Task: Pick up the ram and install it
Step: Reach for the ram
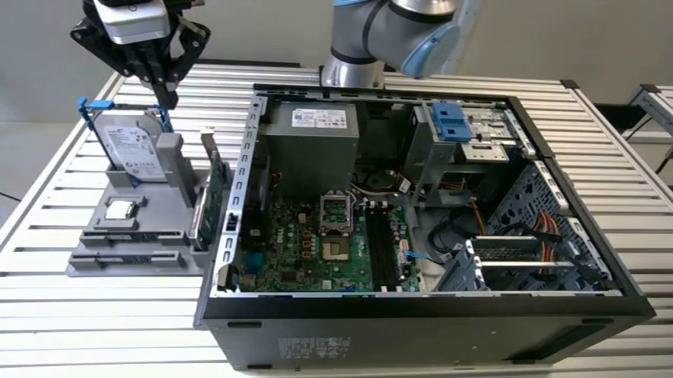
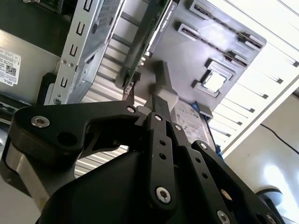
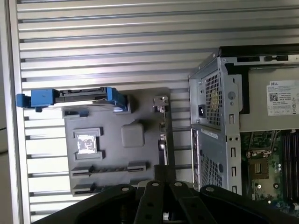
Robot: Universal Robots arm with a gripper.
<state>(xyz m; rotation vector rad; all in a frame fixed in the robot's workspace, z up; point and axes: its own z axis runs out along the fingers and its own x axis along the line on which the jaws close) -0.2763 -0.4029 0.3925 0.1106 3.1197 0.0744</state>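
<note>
My gripper (image 1: 169, 100) hangs shut above the far end of the grey parts fixture (image 1: 158, 265), just over the upright hard drive (image 1: 137, 150). Nothing shows between its fingers (image 2: 162, 95). At the fixture's near end are two long narrow holders (image 1: 135, 237), each with a thin dark strip on edge that may be the ram; I cannot tell for sure. In the first wrist view those holders (image 3: 110, 167) lie right by the gripper (image 3: 161, 169). The motherboard's long black memory slots (image 1: 381, 248) sit inside the open computer case (image 1: 421, 304).
A green expansion card (image 1: 216, 197) stands on edge along the fixture's side nearest the case. A small square silver processor chip (image 1: 121, 209) rests mid-fixture. The hard drive has a blue bracket (image 3: 44, 98). Everything stands on a slatted metal table (image 1: 105, 315). The arm's base (image 1: 352, 71) rises behind the case.
</note>
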